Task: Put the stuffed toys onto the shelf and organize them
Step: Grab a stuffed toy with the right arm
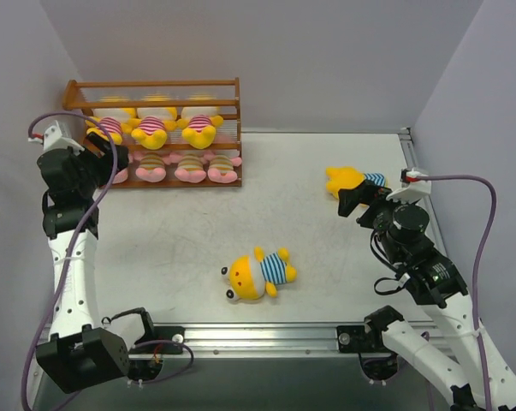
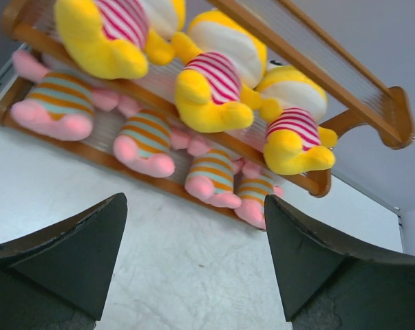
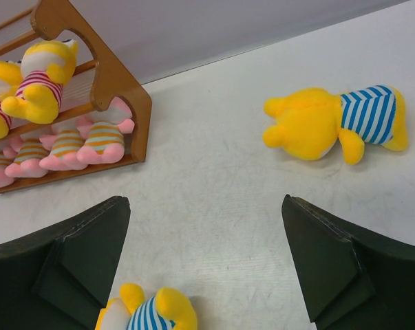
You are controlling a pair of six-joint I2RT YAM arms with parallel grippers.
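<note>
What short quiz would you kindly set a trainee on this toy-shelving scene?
1. True or false: the top tier of the shelf holds toys.
2. How many blue-striped toys lie on the table?
3. The bottom tier holds: A pink toys, B blue-striped toys, C nothing.
Key: 1 true; 2 two; 3 A.

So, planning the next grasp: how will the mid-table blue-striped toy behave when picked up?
The blue-striped toy looks like soft plush, so it probably squashes and flops. Likely light. Sprawled flat, it seems unlikely to roll.
</note>
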